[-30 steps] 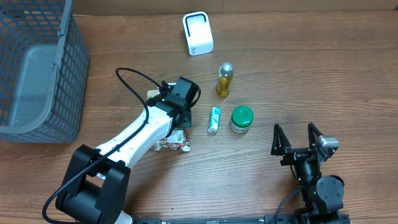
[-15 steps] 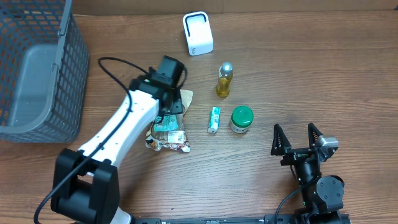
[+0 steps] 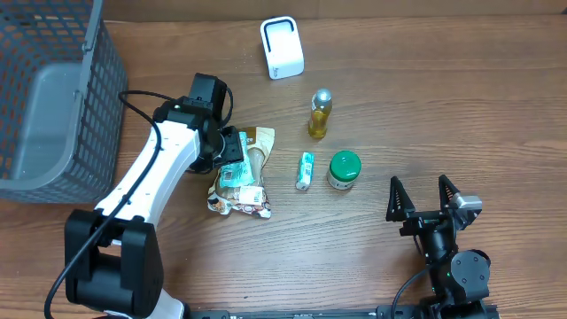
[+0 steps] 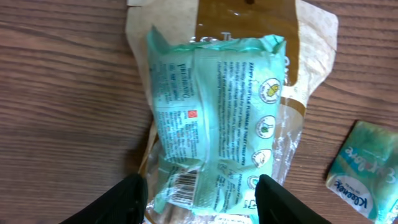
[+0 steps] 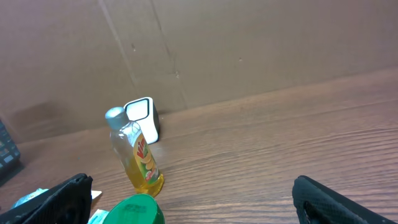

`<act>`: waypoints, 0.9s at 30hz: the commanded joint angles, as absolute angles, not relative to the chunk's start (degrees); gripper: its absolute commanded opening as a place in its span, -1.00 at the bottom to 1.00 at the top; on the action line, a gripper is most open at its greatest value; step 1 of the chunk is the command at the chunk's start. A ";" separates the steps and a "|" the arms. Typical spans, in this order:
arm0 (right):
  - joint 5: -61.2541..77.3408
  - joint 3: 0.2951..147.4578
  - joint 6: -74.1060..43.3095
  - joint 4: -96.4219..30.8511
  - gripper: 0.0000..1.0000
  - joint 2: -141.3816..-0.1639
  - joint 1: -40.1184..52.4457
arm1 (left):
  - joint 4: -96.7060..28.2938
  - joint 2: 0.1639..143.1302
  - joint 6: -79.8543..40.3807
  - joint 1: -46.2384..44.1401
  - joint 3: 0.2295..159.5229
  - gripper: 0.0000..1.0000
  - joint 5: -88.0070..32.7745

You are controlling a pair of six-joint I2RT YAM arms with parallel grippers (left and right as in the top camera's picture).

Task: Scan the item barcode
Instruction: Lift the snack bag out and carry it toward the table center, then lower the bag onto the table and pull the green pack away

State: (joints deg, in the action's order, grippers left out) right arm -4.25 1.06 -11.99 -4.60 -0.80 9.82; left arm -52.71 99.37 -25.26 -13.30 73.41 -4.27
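Left gripper (image 4: 203, 196) straddles the teal wipes pack (image 4: 211, 118), whether it grips I cannot tell; right gripper (image 3: 423, 197) stands wide open, near right.

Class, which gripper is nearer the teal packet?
Left. The left gripper straddles the teal packet, a finger each side; the right gripper sits far off, beyond the green-lidded jar.

1. Brown pouch (image 4: 242, 22): middle hidden beneath the teal pack (image 4: 211, 118); top cut off, left wrist view.
2. Tissue packet (image 4: 367, 171): cut by the right edge.
3. Green lid (image 5: 134, 210): lower part below the frame, right wrist view.
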 commanded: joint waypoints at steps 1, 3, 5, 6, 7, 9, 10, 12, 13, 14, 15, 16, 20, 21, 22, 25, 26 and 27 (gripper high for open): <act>-3.95 0.45 -11.70 -4.43 1.00 -0.23 9.63 | -51.99 100.03 -23.97 -13.13 72.53 0.14 -5.61; -3.95 0.45 -11.70 -4.43 1.00 -0.23 9.63 | -51.31 100.03 -23.97 -13.08 71.83 0.14 -5.58; -3.95 0.45 -11.70 -4.43 1.00 -0.23 9.63 | -50.17 100.03 -23.99 -13.04 70.91 0.14 -5.61; -3.95 0.45 -11.70 -4.43 1.00 -0.23 9.63 | -49.28 100.03 -23.99 -13.04 70.28 0.14 -5.65; -3.95 0.45 -11.70 -4.43 1.00 -0.23 9.63 | -48.56 100.03 -23.99 -13.04 69.76 0.14 -5.67; -3.95 0.45 -11.70 -4.43 1.00 -0.23 9.63 | -46.83 100.03 -23.97 -13.04 68.31 0.14 -6.00; -3.95 0.45 -11.70 -4.43 1.00 -0.23 9.63 | -46.11 100.03 -23.92 -13.17 67.72 0.14 -6.00; -3.95 0.45 -11.70 -4.43 1.00 -0.23 9.63 | -44.60 100.03 -23.94 -13.47 66.52 0.15 -5.98; -3.95 0.45 -11.70 -4.43 1.00 -0.23 9.63 | -43.75 100.03 -23.94 -13.52 65.93 0.15 -5.98; -3.95 0.45 -11.70 -4.43 1.00 -0.23 9.63 | -42.63 100.03 -23.97 -13.52 65.10 0.15 -5.98; -3.95 0.45 -11.70 -4.43 1.00 -0.23 9.63 | -41.93 100.03 -23.97 -13.52 64.58 0.16 -5.96; -3.95 0.45 -11.70 -4.43 1.00 -0.23 9.63 | -41.12 100.03 -23.97 -13.52 63.94 0.16 -5.98; -3.95 0.45 -11.70 -4.43 1.00 -0.23 9.63 | -38.00 100.03 -23.94 -13.47 61.58 0.25 -6.04; -3.95 0.45 -11.70 -4.40 1.00 -0.23 9.63 | -37.34 100.03 -23.94 -13.47 61.04 0.26 -6.04; -3.95 0.45 -11.70 -4.43 1.00 -0.23 9.63 | -36.99 100.03 -23.92 -13.58 60.69 0.26 -6.04; -3.95 0.45 -11.70 -4.40 1.00 -0.23 9.63 | -36.42 100.03 -23.94 -13.82 60.14 0.18 -6.04; -3.95 0.45 -11.70 -4.40 1.00 -0.23 9.63 | -36.34 100.03 -23.94 -13.87 60.14 0.11 -6.04; -3.95 0.45 -11.70 -4.43 1.00 -0.23 9.63 | -36.25 100.03 -23.94 -13.85 60.14 0.04 -6.09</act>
State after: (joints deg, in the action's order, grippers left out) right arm -4.27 1.06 -11.97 -4.60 -0.80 9.82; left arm -36.12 99.46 -24.86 -13.52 61.52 -6.70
